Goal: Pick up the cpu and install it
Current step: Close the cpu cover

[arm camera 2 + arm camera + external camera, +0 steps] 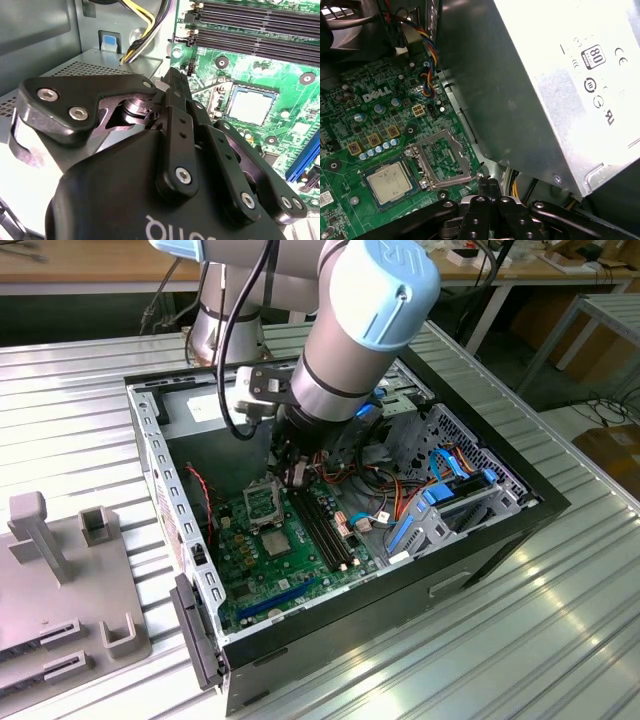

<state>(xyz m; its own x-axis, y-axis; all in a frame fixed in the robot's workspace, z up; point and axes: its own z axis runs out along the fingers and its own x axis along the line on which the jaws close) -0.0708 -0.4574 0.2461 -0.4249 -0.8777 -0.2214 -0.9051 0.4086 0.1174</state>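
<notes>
Currently the square silver-lidded cpu [390, 181] sits in its socket on the green motherboard [335, 125], beside the open metal load plate [442, 160]. The black gripper [488, 185] hovers near the plate, fingers apparently closed together, holding nothing.

Matt metal cpu [390, 181], shiny ribbed metal table [560, 620]

Square silver cpu [390, 182], flat on green motherboard [375, 115], metal load plate [442, 160] open alongside

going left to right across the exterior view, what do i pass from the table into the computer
grey stand → metal case wall → cpu → memory slots → blue cables
</notes>
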